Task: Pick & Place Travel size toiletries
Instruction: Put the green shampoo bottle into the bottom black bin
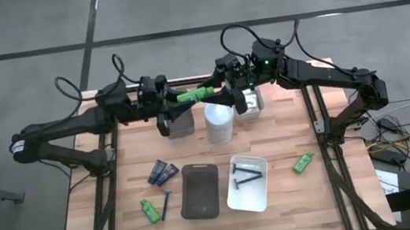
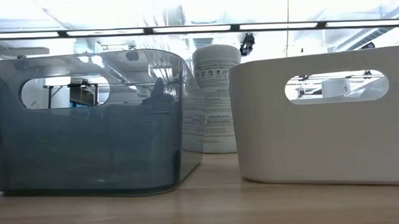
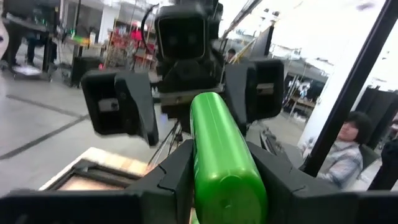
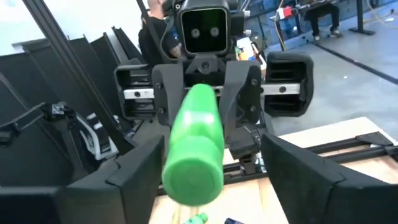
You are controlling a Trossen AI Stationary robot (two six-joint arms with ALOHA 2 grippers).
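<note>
Two robot arms are meeting above the far side of the worktop [image 1: 282, 216], with a bright green bottle [image 1: 196, 94] hanging between them. The left gripper [image 1: 179, 98] is clamping its fingers [image 3: 171, 177] on one end of the bottle, while the right gripper [image 1: 222, 91] is facing it with its fingers [image 4: 134, 165] spread wide on either side of the other end, not touching it. No label or brand is showing on the bottle in either wrist view.

Just below the grippers, a tall white cylinder [image 1: 219, 122] is standing; the low view is showing blocks of small print on it, too fine to read. A grey tray [image 1: 179, 126] under the left gripper is partly hidden by the arm, and a white tray [image 1: 251, 99] under the right gripper is mostly covered.

Nearer the front edge, well apart from both grippers, two dark navy tubes [image 1: 162, 171], a second green bottle [image 1: 149, 210] and a slim dark razor [image 1: 166, 205] are lying on the wood. A white tray [image 1: 247, 182] is holding two more razors, beside a dark tray [image 1: 201, 190]. A third green bottle [image 1: 303, 163] is lying to the right.
</note>
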